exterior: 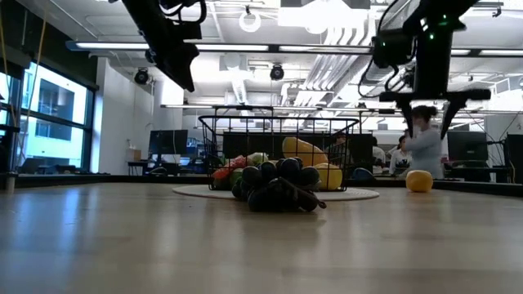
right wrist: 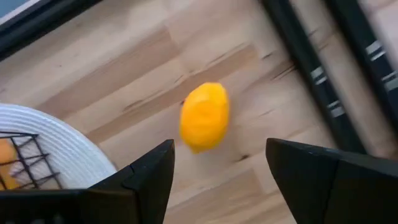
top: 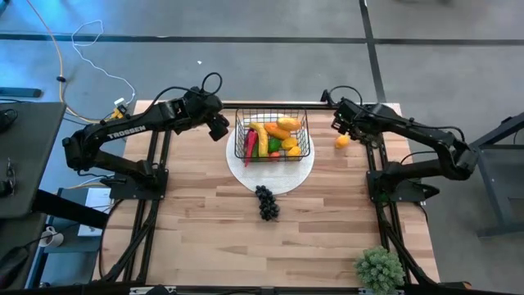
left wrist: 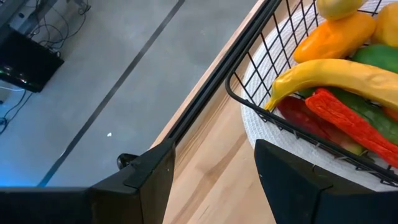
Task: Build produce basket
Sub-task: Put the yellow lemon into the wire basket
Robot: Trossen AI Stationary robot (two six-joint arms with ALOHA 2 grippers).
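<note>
Basket (top: 273, 135): black wire grid; oval yellow lemon (right wrist: 204, 117) on woodgrain.

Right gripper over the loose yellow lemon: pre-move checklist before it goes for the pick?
1. Right gripper open: ok, its two dark fingers stand wide apart.
2. Small yellow-orange lemon lined up: ok, it shows between the fingers in the right wrist view, lying on the wooden table.
3. Lemon free of neighbours: ok, clear of the round white plate.
4. Black wire-mesh basket ready: ok, upright on the plate, already holding produce.
5. Left gripper out of the way: ok, open, beside the basket's other side.
6. Dark purple grape bunch: not ok, on the table, outside the basket.
</note>
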